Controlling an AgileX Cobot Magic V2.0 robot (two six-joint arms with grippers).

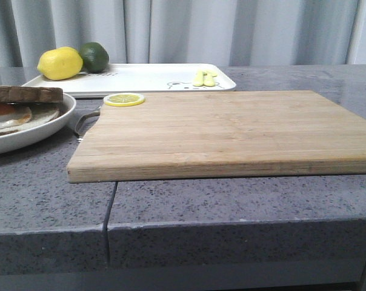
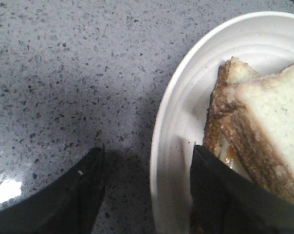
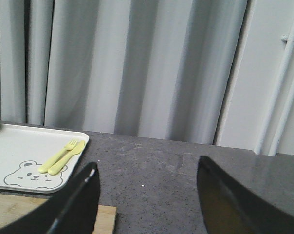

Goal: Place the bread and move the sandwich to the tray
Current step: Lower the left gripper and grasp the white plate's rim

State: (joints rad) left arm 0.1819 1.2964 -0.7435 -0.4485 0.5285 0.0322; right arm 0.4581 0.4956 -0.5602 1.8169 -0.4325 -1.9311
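— Left wrist view: left gripper [image 2: 147, 190] half open, empty, straddling the dish [image 2: 174, 146] rim; sandwich [image 2: 256, 146] inside, at three o'clock.
— Risk?
— A shallow bite could tip it. Right gripper [image 3: 147, 195] open too; tray [image 1: 140, 79] at left.

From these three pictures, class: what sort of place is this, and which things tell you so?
Most likely a kitchen-style counter set up for food preparation: a speckled grey stone countertop, a wooden cutting board with a lemon slice, and a sandwich in a white dish. Grey curtains hang behind.

Sandwich [image 1: 16, 109] cut by frame edge
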